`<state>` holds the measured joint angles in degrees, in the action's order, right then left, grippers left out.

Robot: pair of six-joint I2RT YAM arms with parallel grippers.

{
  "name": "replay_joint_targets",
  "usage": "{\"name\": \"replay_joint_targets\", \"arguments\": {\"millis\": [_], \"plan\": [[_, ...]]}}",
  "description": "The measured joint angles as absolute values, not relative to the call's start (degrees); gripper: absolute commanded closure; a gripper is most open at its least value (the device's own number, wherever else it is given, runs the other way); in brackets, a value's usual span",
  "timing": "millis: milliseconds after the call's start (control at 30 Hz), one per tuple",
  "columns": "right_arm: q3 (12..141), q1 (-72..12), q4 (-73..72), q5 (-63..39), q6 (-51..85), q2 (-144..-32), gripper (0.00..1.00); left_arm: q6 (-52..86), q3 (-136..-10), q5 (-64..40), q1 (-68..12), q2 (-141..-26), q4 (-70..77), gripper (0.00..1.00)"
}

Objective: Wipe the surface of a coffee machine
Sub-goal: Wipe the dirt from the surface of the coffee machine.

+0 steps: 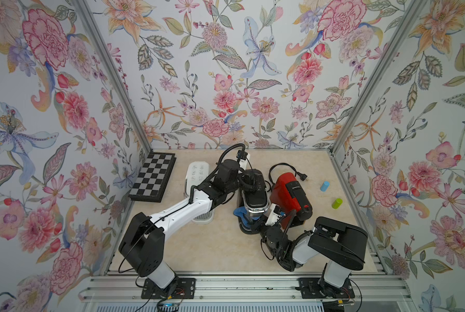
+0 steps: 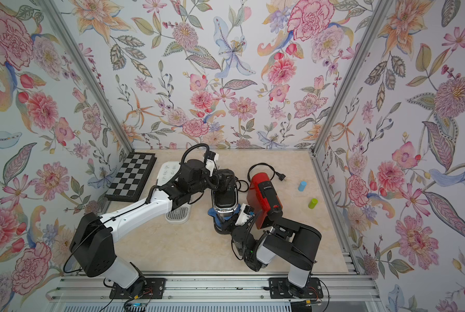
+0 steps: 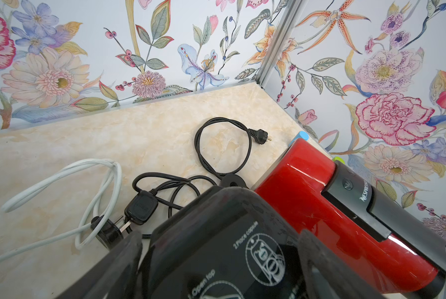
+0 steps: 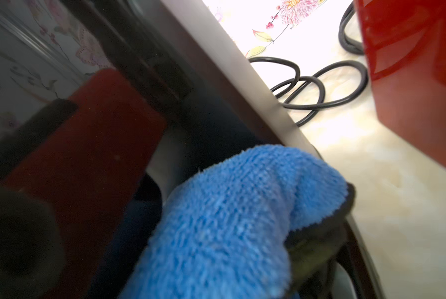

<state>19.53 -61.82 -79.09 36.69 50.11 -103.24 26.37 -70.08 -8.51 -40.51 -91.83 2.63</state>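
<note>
Right jaws clamp one blue cloth against one black coffee machine

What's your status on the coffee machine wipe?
Left gripper wide astride black coffee machine, grip unclear. Right gripper shut on blue microfibre cloth against its front. Red Nespresso machine close alongside.

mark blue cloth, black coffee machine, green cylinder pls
blue cloth (image 4: 229, 220): right wrist view, middle of the bunched fabric.
black coffee machine (image 1: 255, 200): in a top view, glossy top lid.
green cylinder (image 1: 337, 203): in a top view, its side.
</note>
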Motion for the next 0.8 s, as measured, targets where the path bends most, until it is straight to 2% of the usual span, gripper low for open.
{"name": "replay_joint_targets", "arguments": {"millis": [200, 800], "plan": [[22.02, -62.15, -85.10, 35.14, 50.96, -111.00, 1.00, 26.37, -70.13, -8.56, -40.51, -91.88, 2.63, 0.06], [25.76, -63.11, -87.72, 37.71, 61.39, -113.73, 1.00, 26.33, -70.19, -8.58, -40.40, -91.92, 2.63, 0.07]]}}
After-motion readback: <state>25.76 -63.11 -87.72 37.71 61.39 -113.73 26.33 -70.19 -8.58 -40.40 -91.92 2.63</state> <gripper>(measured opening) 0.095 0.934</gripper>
